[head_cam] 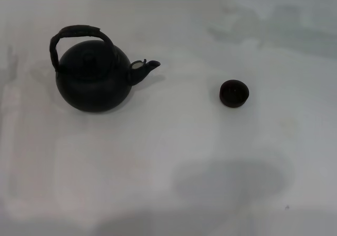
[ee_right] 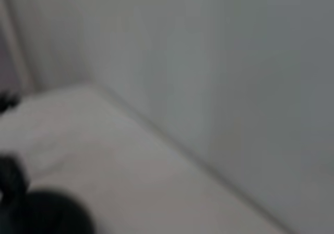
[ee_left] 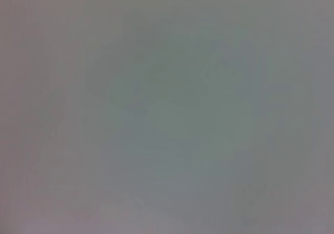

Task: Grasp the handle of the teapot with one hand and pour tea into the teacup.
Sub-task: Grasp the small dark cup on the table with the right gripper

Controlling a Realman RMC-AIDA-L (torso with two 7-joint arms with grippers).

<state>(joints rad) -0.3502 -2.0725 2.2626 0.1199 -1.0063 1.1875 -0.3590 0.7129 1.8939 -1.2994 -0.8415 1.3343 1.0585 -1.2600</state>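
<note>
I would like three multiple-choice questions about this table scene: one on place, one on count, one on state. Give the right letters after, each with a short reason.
1. In the head view, where does the teapot stand relative to the teacup?
A. On the robot's left of it
B. On the robot's right of it
C. On top of it

2. How many cups are on the white table?
A. One
B. Two
C. Three

3. What is the state of the handle?
A. Raised over the lid, with nothing gripping it
B. Clamped between jaws
C. Lying detached on the table

Answers:
1 A, the pot is on the left side with its spout pointing toward the cup.
2 A, only one small dark cup shows.
3 A, the hoop arches above the pot and no gripper is visible near it.
</note>
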